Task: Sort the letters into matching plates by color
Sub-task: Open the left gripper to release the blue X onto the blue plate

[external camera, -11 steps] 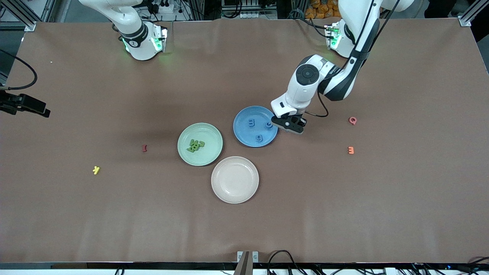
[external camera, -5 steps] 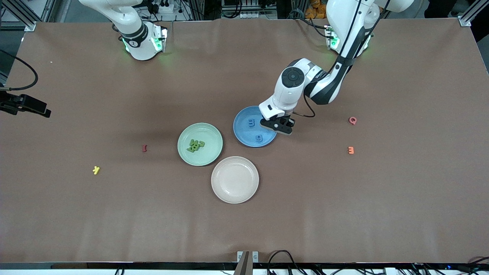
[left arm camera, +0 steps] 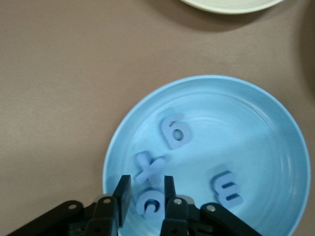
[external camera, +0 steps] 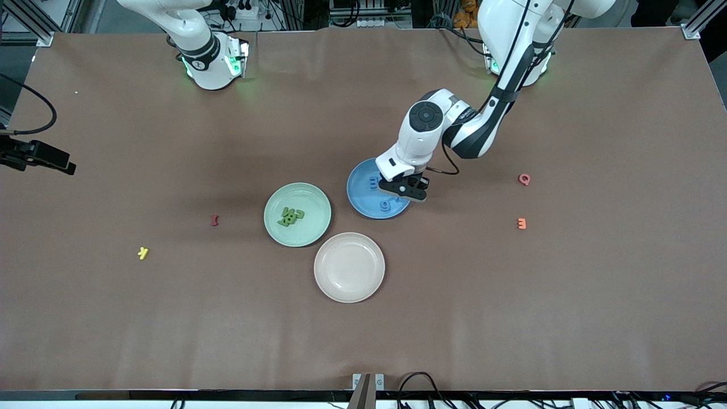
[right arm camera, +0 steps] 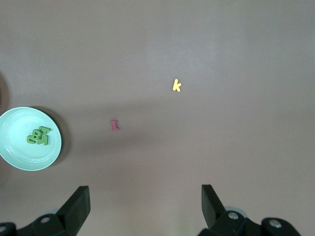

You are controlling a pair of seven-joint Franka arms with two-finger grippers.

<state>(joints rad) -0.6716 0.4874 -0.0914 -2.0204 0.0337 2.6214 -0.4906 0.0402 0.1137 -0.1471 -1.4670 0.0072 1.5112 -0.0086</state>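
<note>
My left gripper (external camera: 404,192) hangs low over the blue plate (external camera: 359,187), at the plate's edge toward the left arm's end. In the left wrist view the gripper (left arm camera: 146,181) is opening over a round blue letter (left arm camera: 151,204) in the plate (left arm camera: 256,128). Four blue letters lie in that plate: a 6 shape (left arm camera: 173,131), an X (left arm camera: 150,168), an E shape (left arm camera: 227,188) and the round one. The mint green plate (external camera: 315,207) holds a heap of green letters (external camera: 291,216). My right gripper (right arm camera: 145,196) is open and empty, high above the table, and waits; it is at the left edge of the front view.
A beige-pink plate (external camera: 349,267) lies nearer the front camera than the two others. A pink piece (external camera: 524,179) and an orange piece (external camera: 521,224) lie toward the left arm's end. A red piece (external camera: 214,220) and a yellow piece (external camera: 143,253) lie toward the right arm's end.
My left gripper has moved from beside the blue plate to over its edge. The right arm has not moved.
</note>
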